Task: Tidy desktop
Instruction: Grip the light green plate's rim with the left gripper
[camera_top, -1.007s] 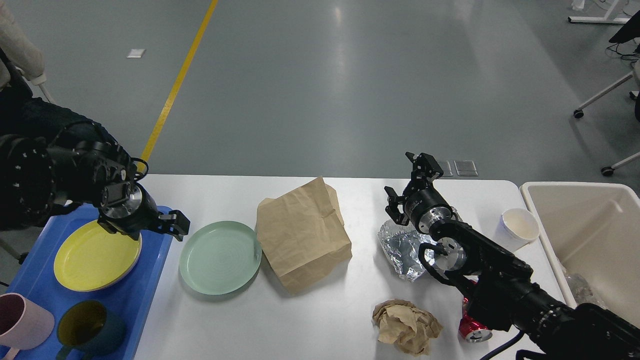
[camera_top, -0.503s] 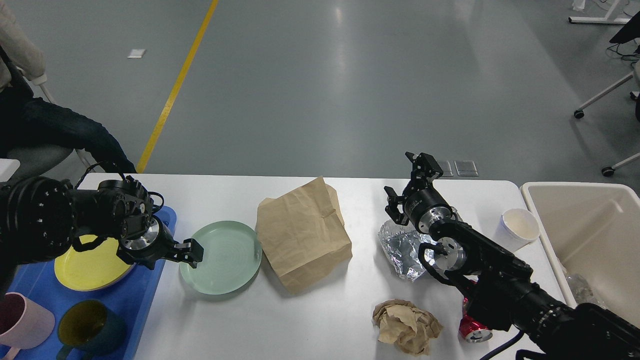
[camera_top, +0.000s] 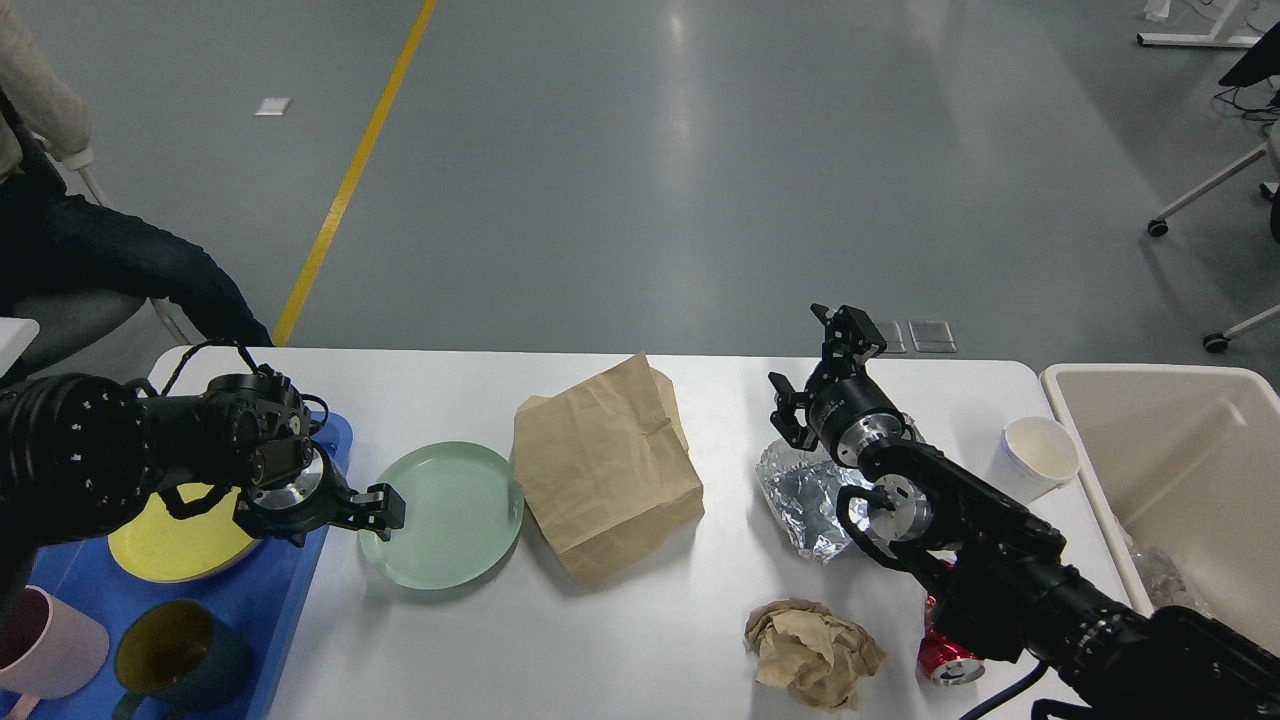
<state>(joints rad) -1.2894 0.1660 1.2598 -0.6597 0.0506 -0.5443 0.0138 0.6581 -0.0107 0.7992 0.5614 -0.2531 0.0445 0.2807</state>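
Left gripper (camera_top: 383, 508) low over desktop (camera_top: 640, 640), at green plate (camera_top: 445, 515) rim

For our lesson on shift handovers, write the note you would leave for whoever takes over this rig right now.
Left gripper: at the left rim of the round pale green plate; grip unclear.
Right gripper: open, empty, raised above the crumpled silver foil.
Done: yellow plate and two mugs sit in the blue plastic tray.
Left on the white desktop: green plate, brown paper bag, foil, crumpled brown paper, red can, white paper cup.
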